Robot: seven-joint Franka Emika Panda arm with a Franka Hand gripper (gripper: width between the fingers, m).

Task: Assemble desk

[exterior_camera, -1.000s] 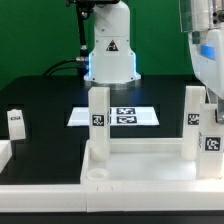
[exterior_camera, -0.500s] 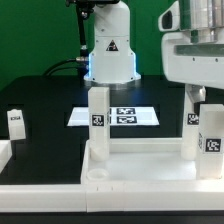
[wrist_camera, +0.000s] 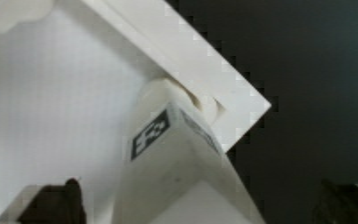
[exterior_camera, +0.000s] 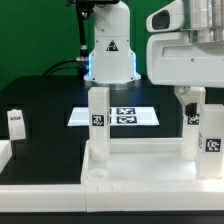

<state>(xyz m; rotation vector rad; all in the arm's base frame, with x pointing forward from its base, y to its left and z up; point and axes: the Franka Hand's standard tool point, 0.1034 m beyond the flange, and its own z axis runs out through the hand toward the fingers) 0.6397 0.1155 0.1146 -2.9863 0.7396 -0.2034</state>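
The white desk tabletop (exterior_camera: 140,160) lies upside down near the front. Three legs stand in its corners: one at the back left (exterior_camera: 97,115), one at the back right (exterior_camera: 192,122) and one at the front right (exterior_camera: 213,140). A round socket (exterior_camera: 95,175) shows at the front left corner. A loose tagged leg (exterior_camera: 15,122) stands at the exterior view's left. My gripper (exterior_camera: 193,98) hangs at the top of the front right leg. In the wrist view a tagged leg (wrist_camera: 167,150) rises between the dark fingers (wrist_camera: 51,203). The gripper (wrist_camera: 202,208) is open and holds nothing.
The marker board (exterior_camera: 140,118) lies flat behind the tabletop. The robot base (exterior_camera: 110,50) stands at the back. White border rails run along the front (exterior_camera: 50,195) and the left edge (exterior_camera: 5,152).
The arm has barely moved sideways. The parts have not moved.
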